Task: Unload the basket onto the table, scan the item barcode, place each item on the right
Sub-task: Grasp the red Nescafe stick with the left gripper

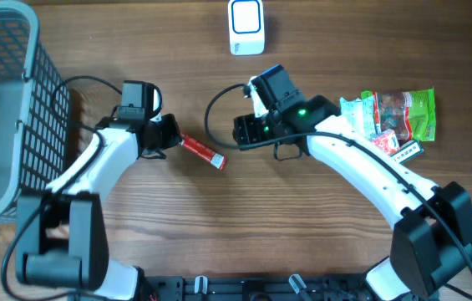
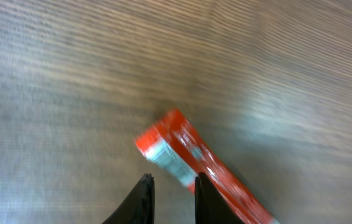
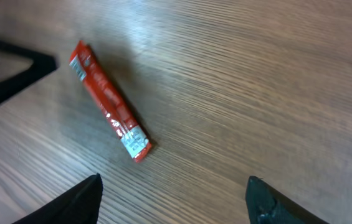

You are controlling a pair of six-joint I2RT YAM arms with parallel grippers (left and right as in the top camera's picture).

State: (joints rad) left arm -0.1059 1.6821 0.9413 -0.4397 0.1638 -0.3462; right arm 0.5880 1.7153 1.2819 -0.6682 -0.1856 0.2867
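Observation:
The item is a slim red stick packet (image 1: 202, 151) with a white label end, lying flat on the wooden table. My left gripper (image 1: 171, 134) sits at its left end. In the left wrist view the jaws (image 2: 173, 178) stand a narrow gap apart with nothing between them, and the packet (image 2: 194, 155) runs past the outside of the right finger (image 2: 204, 196). My right gripper (image 1: 244, 130) hovers just right of the packet. Its fingers are spread wide (image 3: 174, 182) over bare wood, with the packet (image 3: 108, 102) ahead of them. A white scanner (image 1: 246, 27) stands at the back centre.
A grey wire basket (image 1: 2, 109) fills the left edge of the table. Green and red snack bags (image 1: 394, 117) lie at the right, beside the right arm. A black cable (image 1: 219, 104) on the right arm loops in the air between the two grippers.

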